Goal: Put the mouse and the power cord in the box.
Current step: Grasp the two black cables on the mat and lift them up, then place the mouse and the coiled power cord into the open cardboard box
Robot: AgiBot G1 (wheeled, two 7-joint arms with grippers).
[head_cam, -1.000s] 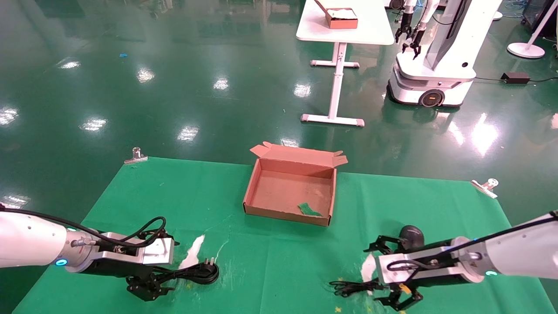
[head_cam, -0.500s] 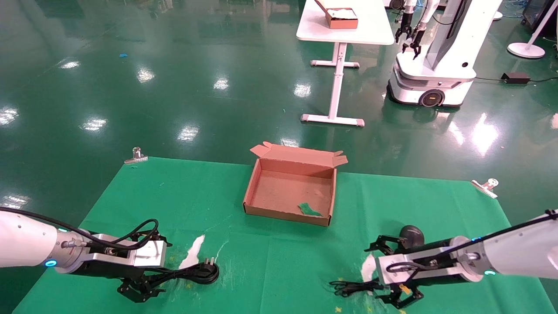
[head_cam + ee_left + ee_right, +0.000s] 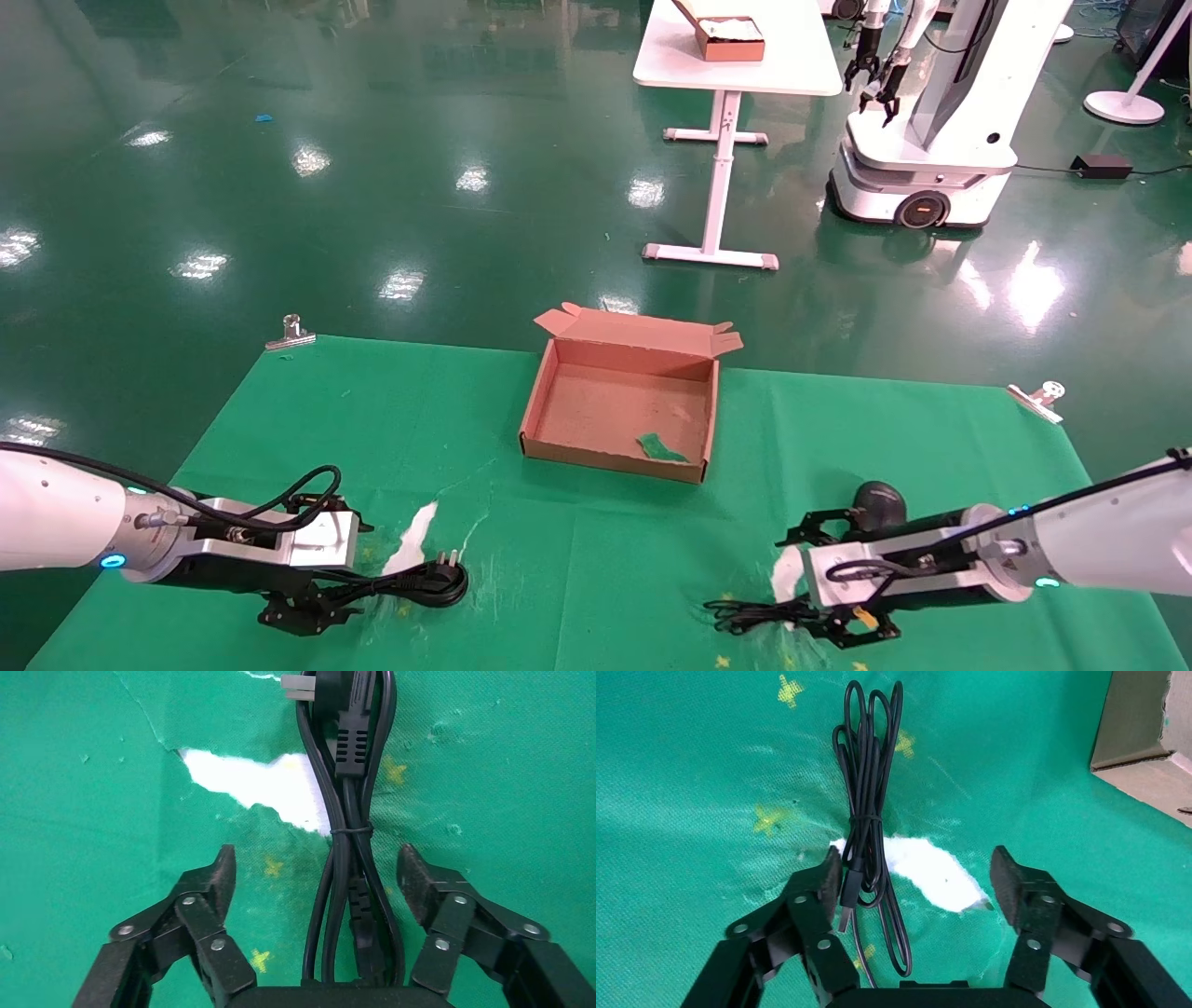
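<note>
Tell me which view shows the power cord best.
The left wrist view: the power cord fills the frame, tied bundle and pronged plug clear, lying between the open fingers of the left gripper. The head view shows it small, partly hidden under that gripper, the plug end showing. The right wrist view shows none of it, only the mouse's thin cable.

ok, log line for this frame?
left gripper: open, straddling power cord | right gripper: open over mouse cable | box: neither inside

White arms [image 3: 56, 527], silver wrist blocks, black cables, blue lights; black screw-studded end effector [image 3: 316, 881] fingers.
</note>
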